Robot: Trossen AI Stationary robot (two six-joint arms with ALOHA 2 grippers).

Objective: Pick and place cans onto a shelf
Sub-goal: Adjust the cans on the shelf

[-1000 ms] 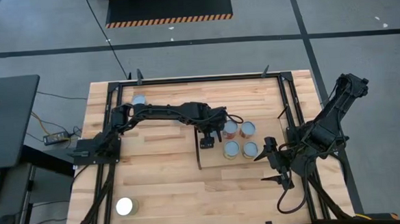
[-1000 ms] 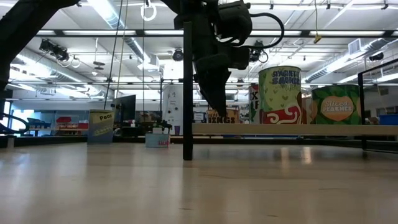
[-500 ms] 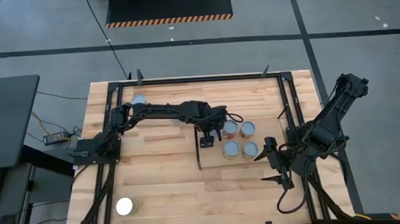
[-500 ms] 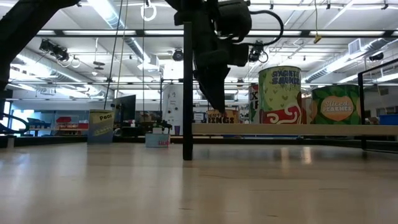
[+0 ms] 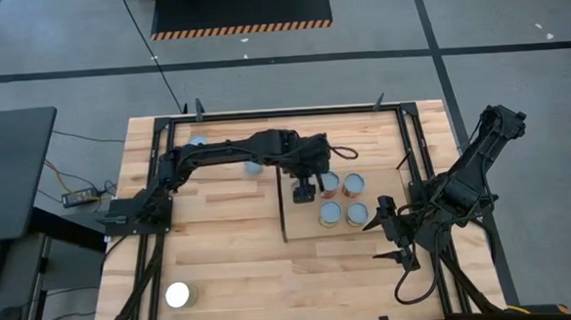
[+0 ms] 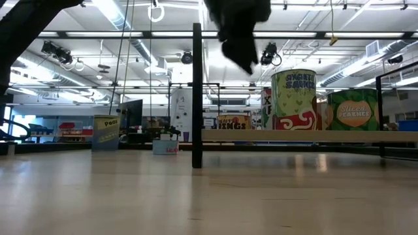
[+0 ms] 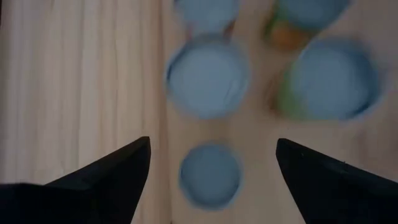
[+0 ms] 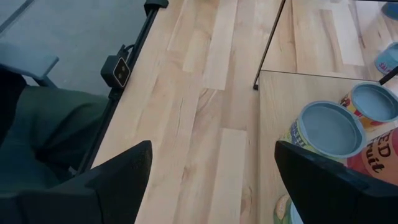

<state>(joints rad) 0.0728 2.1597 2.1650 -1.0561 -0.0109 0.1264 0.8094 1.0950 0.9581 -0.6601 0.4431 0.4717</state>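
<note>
The shelf (image 5: pixel 367 229) is a pale panel with a dark upright strip (image 5: pixel 281 214) on its left edge; in the low view (image 6: pixel 313 136) it stands raised above the table. Several cans stand on it on their bases (image 5: pixel 330 213) (image 6: pixel 294 98). My left gripper (image 5: pixel 305 190) (image 6: pixel 240 46) hangs open and empty high above the shelf's left part. In the left wrist view (image 7: pixel 212 142) a small can (image 7: pixel 211 174) shows far below, between its fingers. My right gripper (image 5: pixel 376 240) (image 8: pixel 212 143) is open and empty by the shelf's right near corner.
Loose cans stand on the tabletop: one at the far left (image 5: pixel 198 142), one beside the left arm (image 5: pixel 252 167), and a glaring white one at the near left (image 5: pixel 179 295). A black frame (image 5: pixel 263 113) runs along the table's edges.
My left gripper has risen from beside the small can at the shelf's left part to well above the cans, shifting slightly toward the table's right. The arm's elbow has swung toward the far edge. The small can stays on the shelf.
</note>
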